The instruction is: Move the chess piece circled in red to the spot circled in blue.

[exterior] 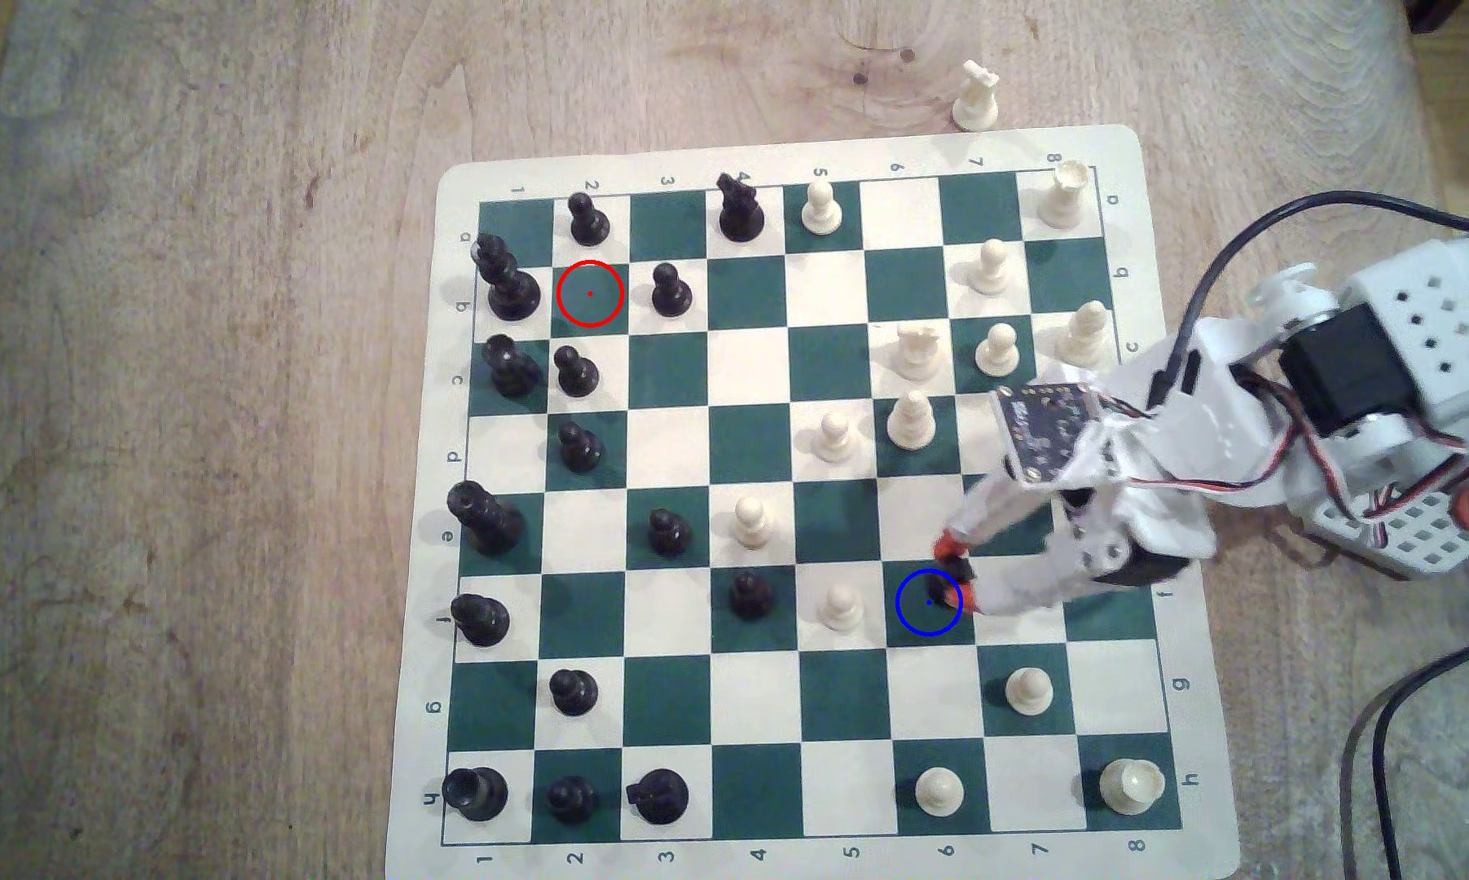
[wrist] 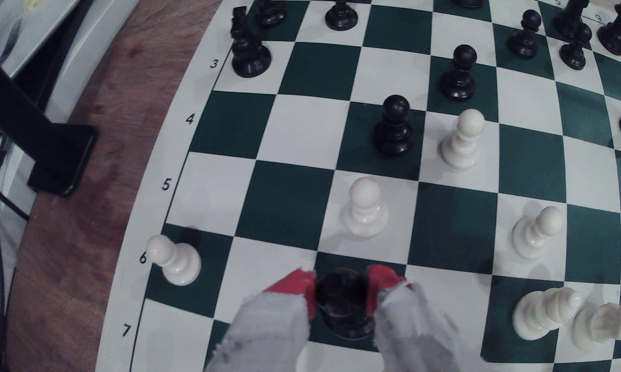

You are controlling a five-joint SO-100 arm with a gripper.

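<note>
Exterior view: claw (exterior: 955, 580) clamped on black piece (exterior: 938, 588), in blue circle (exterior: 907, 622).
Neighbours: white pawn (exterior: 842, 606) just beside, black pawn (exterior: 750, 592) further towards exterior view's left.
Red circle (exterior: 590, 294): bare square.
Wrist view: red fingertips (wrist: 380, 282) hug piece (wrist: 343, 304).

A hobbyist's home desk: roll-up chess mat (exterior: 1124, 144) on a worn wooden tabletop (exterior: 163, 423), loose cables (exterior: 1391, 745) trailing beside

Dark green and cream checkered chessboard (exterior: 1128, 144) on a light brown wood-grain table (exterior: 206, 423), glossy black bishop-like piece (wrist: 343, 304) between red-tipped, white-wrapped gripper (wrist: 343, 289) fingers on a green square ringed in blue (exterior: 917, 622), red ring (exterior: 590, 294) around another green square.
</note>
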